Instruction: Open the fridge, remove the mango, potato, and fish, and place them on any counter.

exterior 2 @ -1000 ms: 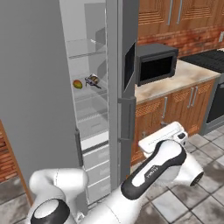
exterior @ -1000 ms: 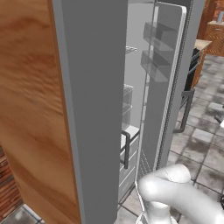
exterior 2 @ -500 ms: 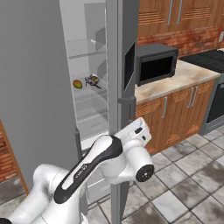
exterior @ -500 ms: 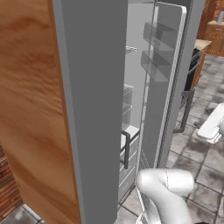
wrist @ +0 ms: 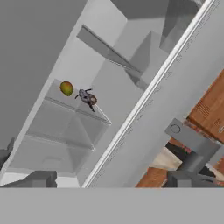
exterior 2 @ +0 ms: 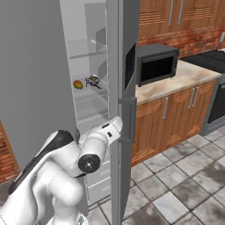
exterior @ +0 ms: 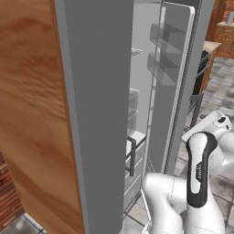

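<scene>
Hand view: gripper (wrist: 107, 179) jaws spread, empty; mango (wrist: 66, 88) beside fish (wrist: 87, 98) on fridge (exterior 2: 52, 88) shelf, probably firm, smooth, light, so pinch across its rounded middle.

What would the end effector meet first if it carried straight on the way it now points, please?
Probably the edge of the open fridge door, ahead between the jaws; depth is unclear.

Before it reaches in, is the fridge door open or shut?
Open: the fridge shows its white shelves, with the mango and fish on one.
</scene>
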{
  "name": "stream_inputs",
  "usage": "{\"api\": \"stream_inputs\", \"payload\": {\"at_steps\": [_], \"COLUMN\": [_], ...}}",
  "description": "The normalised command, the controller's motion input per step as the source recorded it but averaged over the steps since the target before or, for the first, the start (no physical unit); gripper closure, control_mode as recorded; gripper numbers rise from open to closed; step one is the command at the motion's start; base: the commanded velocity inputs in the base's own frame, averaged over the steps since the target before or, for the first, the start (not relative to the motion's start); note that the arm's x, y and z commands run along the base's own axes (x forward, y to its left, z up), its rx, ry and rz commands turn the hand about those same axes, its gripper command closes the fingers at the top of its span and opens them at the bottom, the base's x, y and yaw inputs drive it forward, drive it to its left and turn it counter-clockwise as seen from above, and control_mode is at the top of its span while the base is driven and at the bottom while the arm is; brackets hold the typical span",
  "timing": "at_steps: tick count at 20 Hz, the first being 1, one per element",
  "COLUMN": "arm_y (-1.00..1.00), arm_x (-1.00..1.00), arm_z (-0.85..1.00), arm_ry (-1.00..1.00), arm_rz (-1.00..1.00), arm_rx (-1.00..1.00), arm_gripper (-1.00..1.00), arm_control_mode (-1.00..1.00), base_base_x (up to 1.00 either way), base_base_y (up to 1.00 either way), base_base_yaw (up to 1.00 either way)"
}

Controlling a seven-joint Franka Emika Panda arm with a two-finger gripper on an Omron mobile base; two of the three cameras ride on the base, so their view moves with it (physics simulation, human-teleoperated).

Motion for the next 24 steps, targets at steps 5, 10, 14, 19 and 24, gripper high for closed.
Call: {"api": "stream_inputs", "payload": {"at_steps": [5,10,14,19,24], "arm_y": [1.0,1.0,1.0,0.87,0.13], "arm_x": [0.05,0.03,0.37,0.56,0.78], "arm_z": [0.01,0.0,0.0,-0.11,-0.35], "arm_ry": [0.01,0.0,0.03,0.09,0.03], "arm_rz": [-0.32,-0.26,-0.21,-0.19,-0.13], "arm_rx": [0.0,-0.04,-0.01,0.0,0.0], "arm_gripper": [-1.0,-1.0,-1.0,-1.0,-1.0], "arm_control_mode": [-1.0,-1.0,-1.0,-1.0,-1.0], "base_base_x": [0.0,0.0,0.0,0.0,0.0], "base_base_y": [0.0,0.0,0.0,0.0,0.0], "base_base_yaw": [0.0,0.0,0.0,0.0,0.0]}}
